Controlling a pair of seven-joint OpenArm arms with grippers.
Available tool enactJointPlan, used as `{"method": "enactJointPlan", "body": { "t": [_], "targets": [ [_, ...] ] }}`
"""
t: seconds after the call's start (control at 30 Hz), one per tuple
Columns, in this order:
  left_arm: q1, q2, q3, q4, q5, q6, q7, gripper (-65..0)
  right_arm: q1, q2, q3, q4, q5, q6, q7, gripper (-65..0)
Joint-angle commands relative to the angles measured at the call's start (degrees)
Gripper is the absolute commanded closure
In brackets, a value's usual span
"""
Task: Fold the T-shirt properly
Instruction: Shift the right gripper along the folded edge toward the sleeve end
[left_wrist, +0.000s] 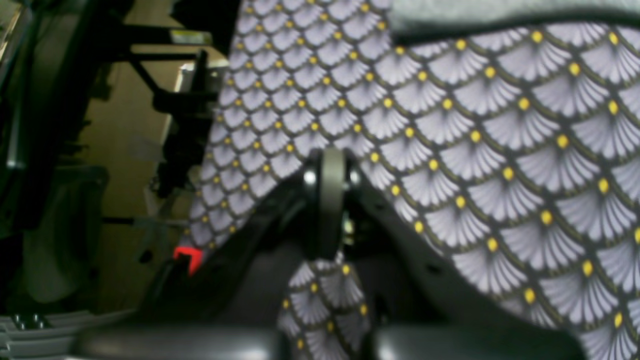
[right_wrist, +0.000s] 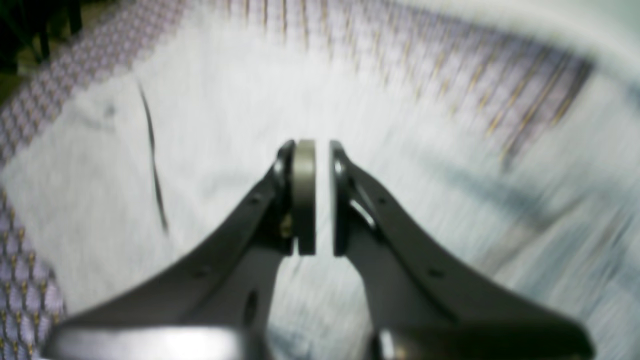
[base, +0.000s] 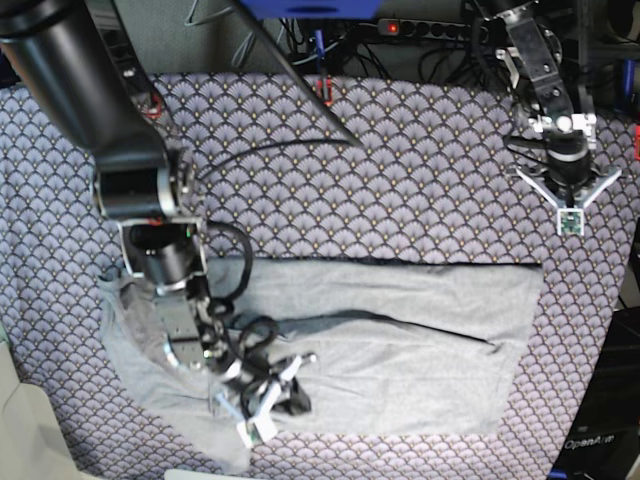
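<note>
- T-shirt (base: 400, 350), grey and rumpled, lies flat on the purple fan-patterned tablecloth (base: 400, 180), spread wide beneath my right gripper (base: 275, 395).
- My right gripper hangs low over the shirt's grey cloth; in my right wrist view the fabric (right_wrist: 210, 100) fills nearly everything under and ahead of me, badly blurred.
- My right fingers (right_wrist: 304, 195) stand a narrow slit apart, and I see bare light cloth through the gap, nothing caught between them.
- A thin dark line (right_wrist: 152, 160) runs across the shirt, off to one side of my right fingertips.
- Tablecloth shows beyond the shirt's far edge and along the side of that view.
- My left gripper (left_wrist: 331, 200) is well apart from the shirt, raised over the patterned cloth.
- My left fingers are pressed tight together; the tablecloth (left_wrist: 325, 300) lies flat well below them, and I am not pinching it.
- Shirt's edge (left_wrist: 500, 12) shows only as a grey strip far ahead of my left fingers.
</note>
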Motion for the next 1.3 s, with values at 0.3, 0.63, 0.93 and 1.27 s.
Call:
{"method": "enactJointPlan", "body": {
  "t": [0.3,0.63,0.93,1.27],
  "targets": [
    [-1.1,-0.7,-1.9,0.9,-0.1,0.7,-1.6,0.0,-10.2,0.9,0.0,11.1,0.6,0.4,-7.1,-2.9],
    [-2.8,-0.6,-1.5,1.0,-0.1,0.7,-1.3,0.0,-23.1,1.0,-14.2,25.9,0.5,0.4,-9.5,-2.9],
    [-2.4,-0.5,-2.0,1.0,0.3,0.7,-1.3,0.0,-23.2,0.7,-20.0,23.0,0.6,0.4,-9.2,-2.9],
    [-0.2,-0.3,-2.0,1.1,-0.1,0.7,-1.3,0.0,-15.6,0.6,-20.6,12.6,0.7,0.4,-5.9,-3.0]
  ]
}}
